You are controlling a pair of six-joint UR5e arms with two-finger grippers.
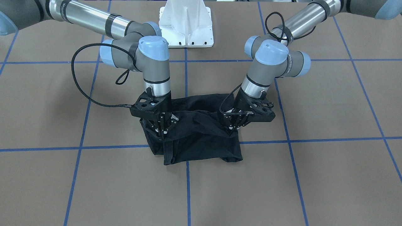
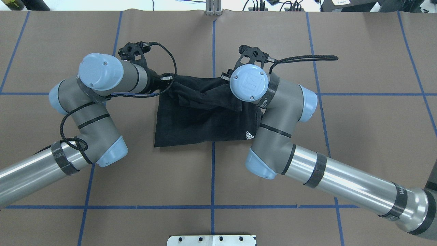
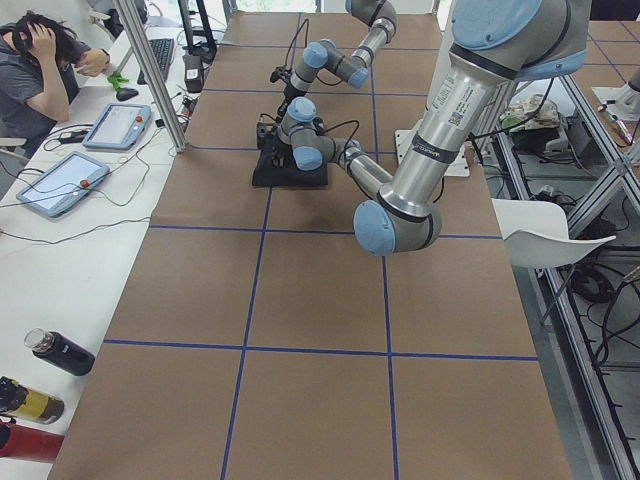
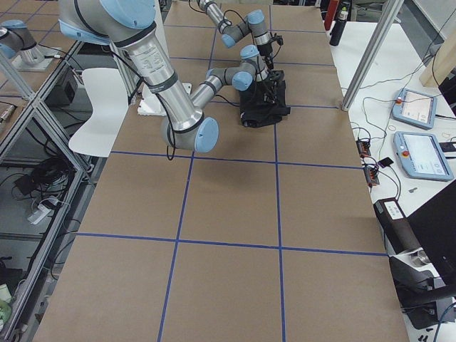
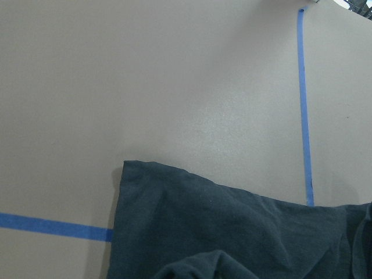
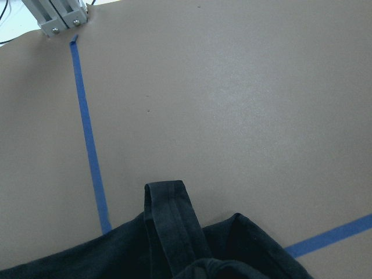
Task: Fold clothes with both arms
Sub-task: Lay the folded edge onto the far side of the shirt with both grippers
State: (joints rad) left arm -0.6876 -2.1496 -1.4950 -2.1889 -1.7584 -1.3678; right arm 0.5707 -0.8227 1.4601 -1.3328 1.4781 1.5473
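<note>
The black T-shirt [image 1: 201, 141] lies folded in a rough rectangle at the table's middle, and a small white logo [image 2: 250, 135] shows near its corner. Its front print is hidden. My left gripper [image 1: 233, 128] is shut on a bunched fold of the shirt's edge on the operators' side, and holds it slightly raised. My right gripper [image 1: 162, 133] is shut on the same edge at the other end. In the overhead view the shirt [image 2: 201, 119] lies between the two wrists, and the cloth between the grippers is wrinkled. The left wrist view [image 5: 232, 232] and the right wrist view [image 6: 174, 232] show cloth and taped tabletop; no fingers show.
The white pedestal base [image 1: 187, 23] stands at the robot's side of the table. Blue tape lines [image 1: 188, 188] grid the brown tabletop. An operator [image 3: 40, 60] sits at a side desk with tablets [image 3: 60, 180] and bottles [image 3: 60, 352].
</note>
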